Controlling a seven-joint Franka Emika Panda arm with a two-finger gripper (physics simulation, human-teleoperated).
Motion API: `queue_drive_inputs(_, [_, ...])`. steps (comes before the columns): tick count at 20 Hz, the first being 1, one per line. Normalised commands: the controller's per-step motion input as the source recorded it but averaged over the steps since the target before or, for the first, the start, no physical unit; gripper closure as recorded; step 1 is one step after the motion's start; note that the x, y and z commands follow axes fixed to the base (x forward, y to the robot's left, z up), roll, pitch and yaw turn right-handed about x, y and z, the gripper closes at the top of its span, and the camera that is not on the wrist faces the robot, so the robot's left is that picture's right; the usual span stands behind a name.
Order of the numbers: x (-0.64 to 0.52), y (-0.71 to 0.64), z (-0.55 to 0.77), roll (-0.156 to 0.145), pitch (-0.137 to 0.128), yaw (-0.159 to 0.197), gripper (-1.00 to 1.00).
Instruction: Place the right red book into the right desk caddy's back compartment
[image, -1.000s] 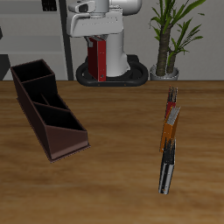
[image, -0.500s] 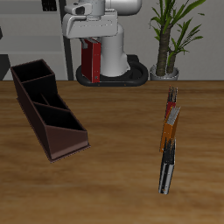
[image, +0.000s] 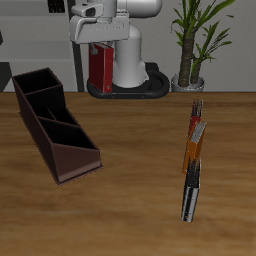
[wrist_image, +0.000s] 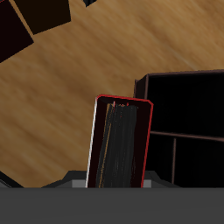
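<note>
The right red book hangs upright in the air at the back of the table, in front of the robot's base, with my gripper shut on its upper end. In the wrist view the red book points down toward the wood, beside the rim of the right desk caddy. The long dark caddy lies on the table, nearer the front than the book. Its squarish back compartment, the tallest end, sits just below and to the side of the held book.
A row of thin orange, red and black-and-white books lies on the table's other side. A potted plant stands at the back. The robot's round dark base is right behind the book.
The gripper has carried the red book sideways along the back of the table toward the caddy's tall end, a little at each step. The caddy and the row of books have not moved.
</note>
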Motion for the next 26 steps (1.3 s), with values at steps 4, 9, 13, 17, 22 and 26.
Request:
queue_drive_inputs(4, [-0.13,-0.15,-0.11,-0.031,0.033,0.067,1.0])
queue_drive_inputs(9, [-0.21,-0.14,-0.02,-0.038,-0.008,0.082,1.0])
queue_drive_inputs(13, [-0.25,-0.12,0.04,-0.045,-0.017,0.053,1.0])
queue_drive_inputs(17, [-0.18,-0.06,0.07,-0.047,-0.026,-0.031,1.0])
queue_drive_inputs(22, [-0.09,-0.13,0.04,-0.061,-0.025,-0.033,1.0])
queue_drive_inputs(26, [-0.06,-0.19,0.01,-0.06,-0.004,-0.009,1.0])
